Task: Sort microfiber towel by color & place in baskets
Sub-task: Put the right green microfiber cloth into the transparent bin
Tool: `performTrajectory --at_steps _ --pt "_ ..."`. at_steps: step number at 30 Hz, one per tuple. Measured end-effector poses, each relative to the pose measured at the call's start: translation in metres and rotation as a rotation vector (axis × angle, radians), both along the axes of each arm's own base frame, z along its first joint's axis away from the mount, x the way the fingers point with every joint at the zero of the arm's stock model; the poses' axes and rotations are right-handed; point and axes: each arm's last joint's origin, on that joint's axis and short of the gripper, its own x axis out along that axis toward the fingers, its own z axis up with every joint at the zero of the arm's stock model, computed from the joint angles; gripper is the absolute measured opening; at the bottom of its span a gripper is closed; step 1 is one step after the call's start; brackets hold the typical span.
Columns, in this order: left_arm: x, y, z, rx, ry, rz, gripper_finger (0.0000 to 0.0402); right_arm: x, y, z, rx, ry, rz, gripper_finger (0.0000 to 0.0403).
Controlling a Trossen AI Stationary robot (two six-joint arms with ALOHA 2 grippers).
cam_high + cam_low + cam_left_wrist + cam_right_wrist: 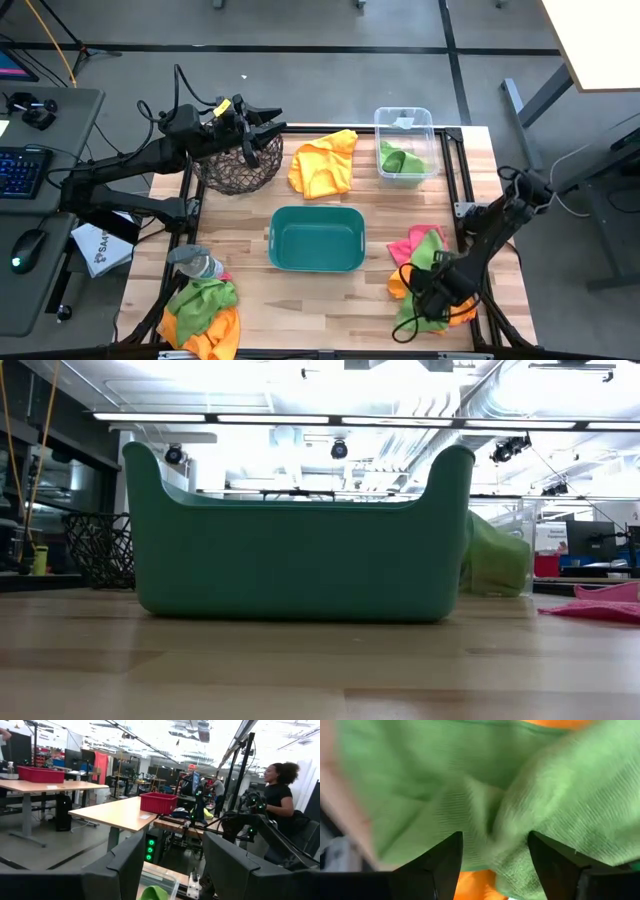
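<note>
**Right gripper spread over green towel in near-right pile**

The right gripper (pixel 432 292) is seen lowered onto the mixed pile of pink, orange and green towels (pixel 428 265) at the near right of the counter (pixel 300 310). In the right wrist view its two dark fingers (pixel 440 862) are held apart, and a fold of a lime green towel (pixel 540 815) is bunched between them, with orange cloth (pixel 475 887) showing underneath (whether the cloth is actually pinched cannot be told).

The left gripper (pixel 262 128) is held raised over the far left of the counter, just above the round wire-mesh basket (pixel 240 170). Its fingers (pixel 125 865) are seen parted in the left wrist view, with nothing between them; the room beyond and a person (pixel 280 795) are seen past them.

The teal tub (pixel 317 238) is placed at the middle of the counter. The clear bin (pixel 405 145) stands at the far right, and a green towel (pixel 400 160) lies in it. An orange towel (pixel 322 163) is spread between the wire basket and the clear bin. A second heap of green and orange towels (pixel 203 315) lies at the near left corner, with a clear plastic bottle (pixel 196 263) beside it.
</note>
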Motion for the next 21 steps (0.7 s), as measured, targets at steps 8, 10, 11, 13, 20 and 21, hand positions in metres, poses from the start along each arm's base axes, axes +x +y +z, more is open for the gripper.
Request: performTrajectory --at_steps 8,10,11,13,20,21 --pt "-0.001 0.001 0.002 -0.001 -0.018 0.032 0.0186 -0.004 -0.013 0.042 -0.058 -0.052 -0.016 0.0018" --pt "-0.001 0.001 0.003 0.001 -0.032 0.043 0.0186 -0.007 -0.028 0.076 -0.105 -0.112 -0.066 0.0017" --pt "-0.001 0.001 0.004 0.001 -0.038 0.050 0.0186 -0.010 -0.038 0.095 -0.129 -0.149 -0.088 0.0010" --pt "-0.002 0.001 0.005 0.003 -0.053 0.058 0.0186 -0.015 -0.059 0.136 -0.125 -0.295 -0.149 0.0004" --pt "-0.002 0.002 0.007 0.027 -0.070 0.084 0.0186 -0.053 -0.143 0.247 -0.251 -1.102 -0.425 0.0002" --pt "-0.002 0.002 0.007 0.027 -0.070 0.084 0.0186 -0.060 -0.152 0.257 -0.319 -1.163 -0.433 0.0002"
